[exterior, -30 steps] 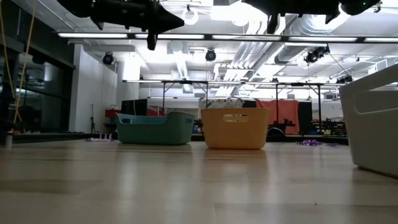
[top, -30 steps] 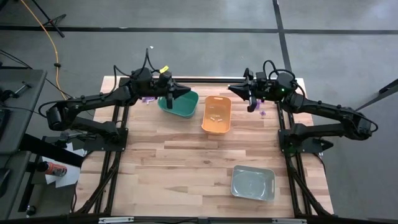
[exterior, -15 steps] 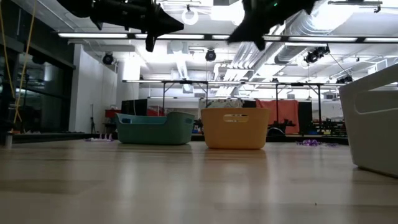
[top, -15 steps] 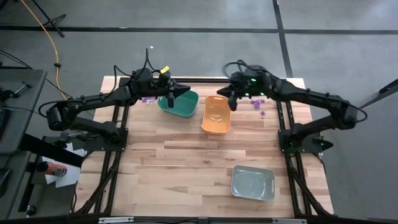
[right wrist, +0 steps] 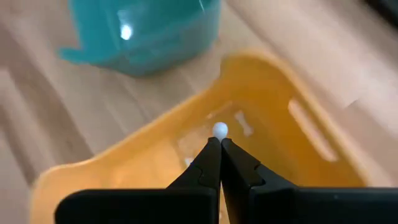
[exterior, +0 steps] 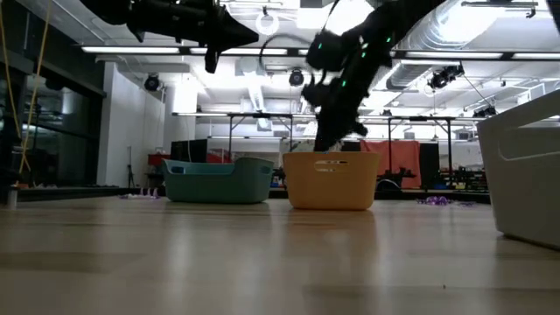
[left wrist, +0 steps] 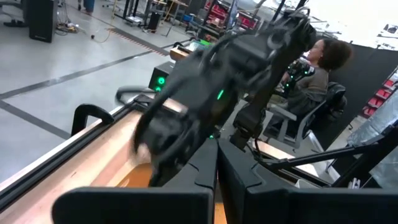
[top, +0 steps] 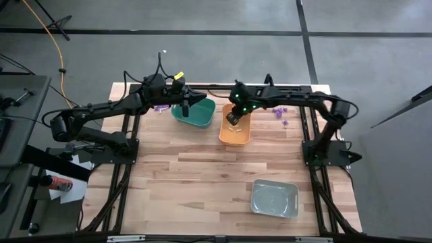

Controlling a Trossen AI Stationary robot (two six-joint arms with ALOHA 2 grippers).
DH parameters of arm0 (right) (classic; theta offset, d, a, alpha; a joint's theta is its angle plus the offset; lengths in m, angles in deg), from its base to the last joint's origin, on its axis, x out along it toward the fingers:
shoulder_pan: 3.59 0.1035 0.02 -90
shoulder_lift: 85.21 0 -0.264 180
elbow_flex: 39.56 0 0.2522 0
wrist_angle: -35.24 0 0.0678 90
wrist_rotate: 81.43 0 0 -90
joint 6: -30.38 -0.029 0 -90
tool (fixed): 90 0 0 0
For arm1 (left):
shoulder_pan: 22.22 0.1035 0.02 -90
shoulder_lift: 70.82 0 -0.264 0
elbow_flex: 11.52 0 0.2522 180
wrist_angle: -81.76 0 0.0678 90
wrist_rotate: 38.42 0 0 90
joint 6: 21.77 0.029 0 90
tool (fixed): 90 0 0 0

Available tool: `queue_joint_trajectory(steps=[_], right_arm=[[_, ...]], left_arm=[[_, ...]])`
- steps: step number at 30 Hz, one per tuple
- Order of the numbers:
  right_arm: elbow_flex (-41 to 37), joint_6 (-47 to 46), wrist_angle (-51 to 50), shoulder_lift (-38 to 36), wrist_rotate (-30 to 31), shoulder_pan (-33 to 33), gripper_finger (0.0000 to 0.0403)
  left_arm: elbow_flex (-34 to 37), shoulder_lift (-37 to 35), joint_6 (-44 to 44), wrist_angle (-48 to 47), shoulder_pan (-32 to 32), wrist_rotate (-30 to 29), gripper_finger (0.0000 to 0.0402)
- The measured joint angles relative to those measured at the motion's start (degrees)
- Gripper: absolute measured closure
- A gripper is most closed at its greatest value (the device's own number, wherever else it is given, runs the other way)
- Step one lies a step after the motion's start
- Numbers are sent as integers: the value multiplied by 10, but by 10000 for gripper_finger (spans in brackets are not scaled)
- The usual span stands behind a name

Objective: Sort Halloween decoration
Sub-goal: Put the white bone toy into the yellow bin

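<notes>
The right gripper [top: 233, 116] has swung leftward from the far right of the counter [top: 202, 169], where it hung beside the purple trinkets [top: 279, 112], and now hangs over the far end of the orange bin [top: 235, 125]. Its fingers [right wrist: 208, 163] are clenched to a point with a small whitish trinket [right wrist: 219, 130] showing right at their tips, seemingly pinched there, though it could be lying in the bin just beyond. Cream trinkets [right wrist: 242, 122] already rest on the orange bin's floor, so this reads as a delivery about to end: a whitish piece carried to the bin that collects the pale ones. The left gripper [top: 186, 103] has not moved; it hovers over the far rim of the green bin [top: 197, 113], fingers clenched, and nothing can be seen held in them. More purple trinkets [top: 160, 108] lie on the counter just left of the green bin, so sorting is far from finished. The grey bin [top: 275, 199] stands well apart at the near right, and nothing is visible inside it. In the low view the bins' walls hide all contents, and the right arm is smeared by motion. The left wrist view shows mostly the other arm, with a seated person [left wrist: 317, 74] in the room beyond.
</notes>
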Motion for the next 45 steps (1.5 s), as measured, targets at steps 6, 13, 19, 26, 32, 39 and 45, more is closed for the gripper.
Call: queue_joint_trajectory(steps=[6,13,19,26,32,39,45], right_arm=[[0,-40,-3,58,10,6,403],[0,-65,-2,85,39,11,403],[0,57,4,87,40,24,403],[0,143,-2,87,39,28,403],[0,227,2,87,38,28,403],[-1,273,9,88,25,34,403],[-1,277,33,96,29,36,403]], left_arm=[[0,0,0,0,0,0,401],[0,0,0,0,0,-1,401],[0,0,9,0,0,-2,401],[0,0,10,0,0,-2,401],[0,0,10,0,0,-4,401],[0,0,9,0,0,-4,401],[0,0,9,-4,0,-4,401]])
